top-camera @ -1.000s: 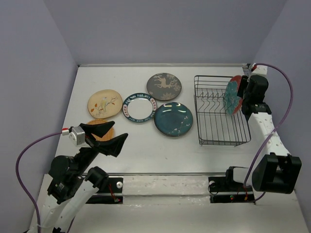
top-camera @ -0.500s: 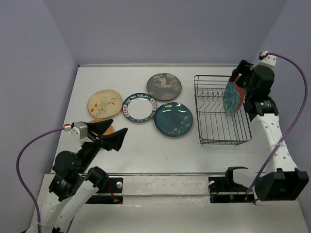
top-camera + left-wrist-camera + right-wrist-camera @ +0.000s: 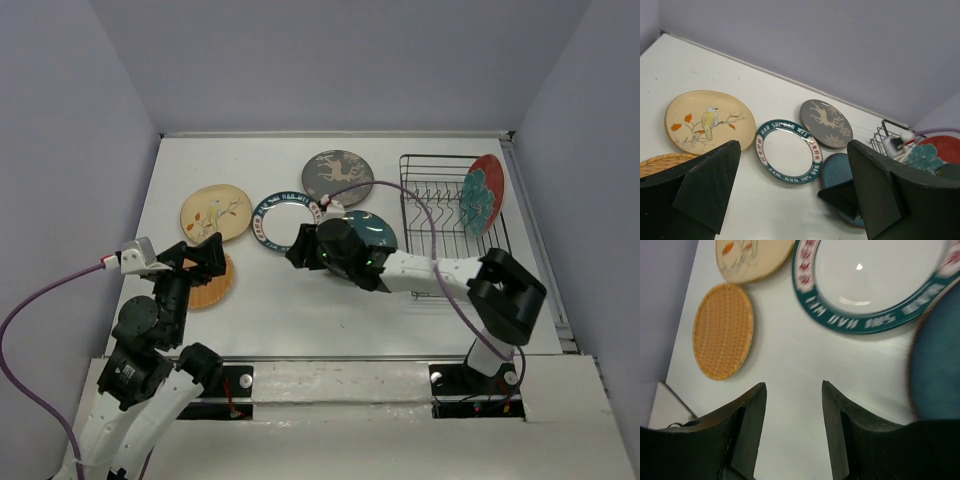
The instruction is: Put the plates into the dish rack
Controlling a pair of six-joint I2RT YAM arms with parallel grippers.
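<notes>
- right arm: upper link stands up from its base at the near right edge, elbow bent sharply, forearm laid low and stretched leftward across the table
- its wrist sits over the teal-blue plate, fingers aimed left and down at bare table
- right pincer: jaws partly apart, nothing between them, only table surface shows in the gap
- white plate with teal rim lies just ahead of the right pincer and off to one side, flat, not touched
- teal-blue plate is just beside and behind the right fingertips, flat, partly under the wrist
- orange plate is ahead of the right pincer on the other side, apart from it
- left arm: folded close above its base at the near left, wrist raised, fingers pointing toward the back of the table
- left pincer: jaws spread as wide as they go, holding nothing
- orange plate lies under and just near-side of the left pincer; can't tell if touching
- cream plate with bird on branch ahead-left of the left pincer, flat
- grey deer plate farther ahead of it, to the right, flat
- dish rack well behind the right pincer, past its forearm
- red plate stands on edge in the rack's far right end
- other five plates lie flat on the table, outside the rack
</notes>
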